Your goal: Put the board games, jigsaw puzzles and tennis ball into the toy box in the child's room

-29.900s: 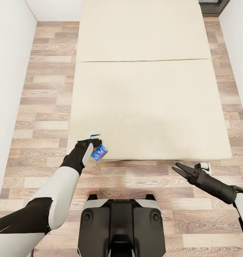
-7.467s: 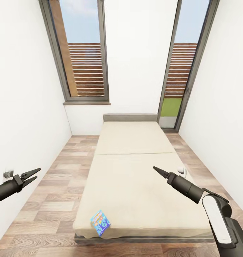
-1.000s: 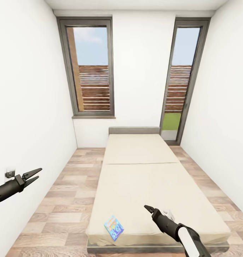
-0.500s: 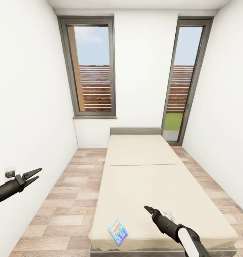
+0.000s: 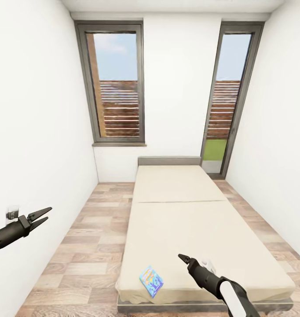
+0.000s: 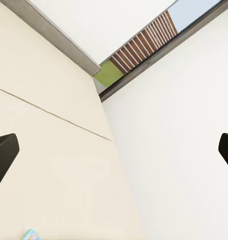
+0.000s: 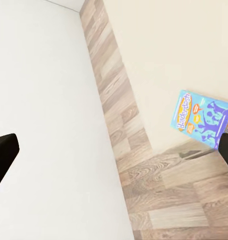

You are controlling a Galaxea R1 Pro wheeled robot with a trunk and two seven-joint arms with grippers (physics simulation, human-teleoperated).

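Both grippers are empty with fingers spread apart. Left gripper [image 5: 41,215] hangs over the wood floor [image 5: 95,233] near the white wall [image 5: 35,132]. Right gripper [image 5: 182,257] floats above the bed [image 5: 185,220]. A light-blue board game [image 5: 151,280] lies at the bed's near edge, close to it.

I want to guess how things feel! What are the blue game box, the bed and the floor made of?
The blue game box looks like printed cardboard: flat, sharp-cornered, with bright pictures and an orange logo. The bed seems covered in soft matte cream fabric with one seam across, though it could be foam. The floor looks like wood planks with grain, possibly laminate.
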